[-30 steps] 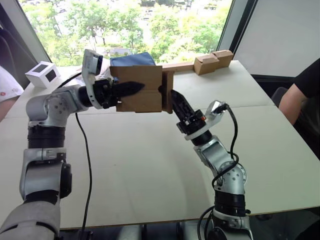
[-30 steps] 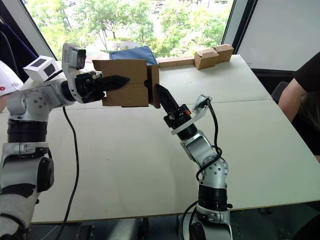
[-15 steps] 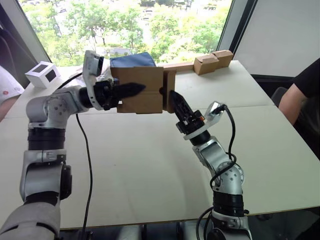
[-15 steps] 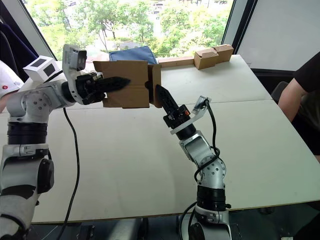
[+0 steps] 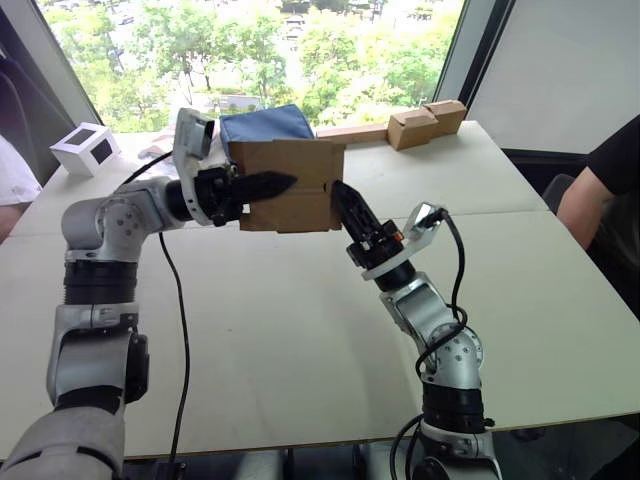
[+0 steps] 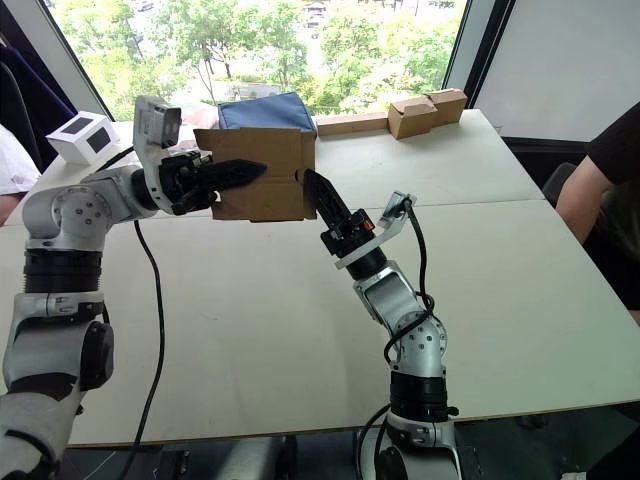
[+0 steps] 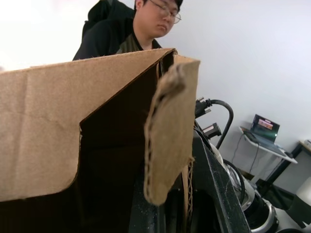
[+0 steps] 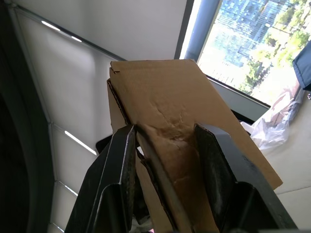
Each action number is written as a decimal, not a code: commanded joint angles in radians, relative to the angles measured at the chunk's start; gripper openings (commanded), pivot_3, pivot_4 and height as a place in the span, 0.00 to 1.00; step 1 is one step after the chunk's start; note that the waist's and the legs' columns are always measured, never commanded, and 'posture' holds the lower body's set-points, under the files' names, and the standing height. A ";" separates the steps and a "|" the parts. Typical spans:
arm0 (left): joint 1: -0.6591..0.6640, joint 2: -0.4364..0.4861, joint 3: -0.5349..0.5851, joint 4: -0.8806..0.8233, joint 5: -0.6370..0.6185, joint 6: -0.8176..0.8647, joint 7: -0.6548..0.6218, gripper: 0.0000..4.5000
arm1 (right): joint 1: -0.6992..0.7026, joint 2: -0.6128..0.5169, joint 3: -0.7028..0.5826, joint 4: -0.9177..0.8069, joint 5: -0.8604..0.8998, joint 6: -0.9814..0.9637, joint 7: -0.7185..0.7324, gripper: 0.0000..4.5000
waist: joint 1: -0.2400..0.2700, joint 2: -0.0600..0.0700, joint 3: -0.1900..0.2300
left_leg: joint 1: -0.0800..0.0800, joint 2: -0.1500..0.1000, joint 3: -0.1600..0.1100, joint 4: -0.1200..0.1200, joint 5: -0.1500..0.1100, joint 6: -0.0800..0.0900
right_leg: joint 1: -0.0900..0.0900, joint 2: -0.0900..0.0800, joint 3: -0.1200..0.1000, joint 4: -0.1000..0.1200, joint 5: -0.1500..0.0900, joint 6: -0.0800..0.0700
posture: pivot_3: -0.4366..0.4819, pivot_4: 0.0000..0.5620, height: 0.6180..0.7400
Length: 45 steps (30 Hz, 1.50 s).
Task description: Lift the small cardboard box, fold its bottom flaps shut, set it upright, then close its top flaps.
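Observation:
The small cardboard box hangs on its side above the table, in the air. My left gripper is shut on its front wall, with one black finger lying across the brown face. The bottom flaps at the box's right end are folded in against it. My right gripper is open and its fingertips press against that end. In the right wrist view a flap edge runs between the spread fingers. The top flaps stand open at the box's left end.
A blue cloth bundle lies right behind the box. A white box with a dark window sits far left, and tan cardboard blocks on a strip far right. A person's arm is at the right edge of the table.
The flap that stood out at the box's right end is now pressed in flat. The left gripper and box have shifted slightly right and lower. The right gripper has moved closer against the box.

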<state>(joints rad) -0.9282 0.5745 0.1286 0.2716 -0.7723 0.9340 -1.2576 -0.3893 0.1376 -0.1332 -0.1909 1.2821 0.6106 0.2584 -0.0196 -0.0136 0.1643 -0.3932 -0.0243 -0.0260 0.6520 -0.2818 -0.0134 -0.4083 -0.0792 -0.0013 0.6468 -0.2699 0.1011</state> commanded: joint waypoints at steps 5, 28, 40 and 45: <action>-0.016 -0.023 0.006 -0.016 -0.006 -0.021 0.012 0.00 | 0.002 0.033 0.051 -0.036 0.016 0.018 0.008 0.42 | 0.001 0.000 0.000 | 0.000 0.000 0.000 0.000 0.000 0.000 | 0.000 0.000 0.000 0.000 0.000 0.000 | 0.48 0.27 0.98; -0.040 -0.006 0.037 0.002 -0.024 -0.021 0.026 0.00 | 0.049 -0.065 -0.028 -0.071 -0.005 -0.016 0.002 0.42 | 0.000 0.000 0.000 | 0.000 0.000 0.000 0.000 0.000 0.000 | 0.000 0.000 0.000 0.000 0.000 0.000 | 0.48 0.27 0.98; -0.040 0.002 0.038 0.000 -0.030 -0.006 0.027 0.00 | 0.069 -0.100 -0.041 -0.105 -0.037 -0.038 -0.005 0.02 | 0.001 0.000 0.000 | 0.000 0.000 0.000 0.000 0.000 0.000 | 0.000 0.000 0.000 0.000 0.000 0.000 | 0.48 0.27 0.98; -0.037 -0.005 0.035 -0.004 -0.030 -0.003 0.028 0.00 | 0.053 -0.130 0.025 -0.117 -0.114 -0.032 0.023 0.02 | 0.001 0.000 0.000 | 0.000 0.000 0.000 0.000 0.000 0.000 | 0.000 0.000 0.000 0.000 0.000 0.000 | 0.48 0.27 0.98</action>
<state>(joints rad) -0.9425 0.5642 0.1379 0.2916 -0.7776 0.9328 -1.2283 -0.3186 0.0111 -0.1397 -0.2538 1.1904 0.5823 0.2565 -0.0190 -0.0136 0.1643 -0.3931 -0.0244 -0.0260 0.6520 -0.2818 -0.0134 -0.4083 -0.0789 -0.0013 0.6467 -0.2699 0.1011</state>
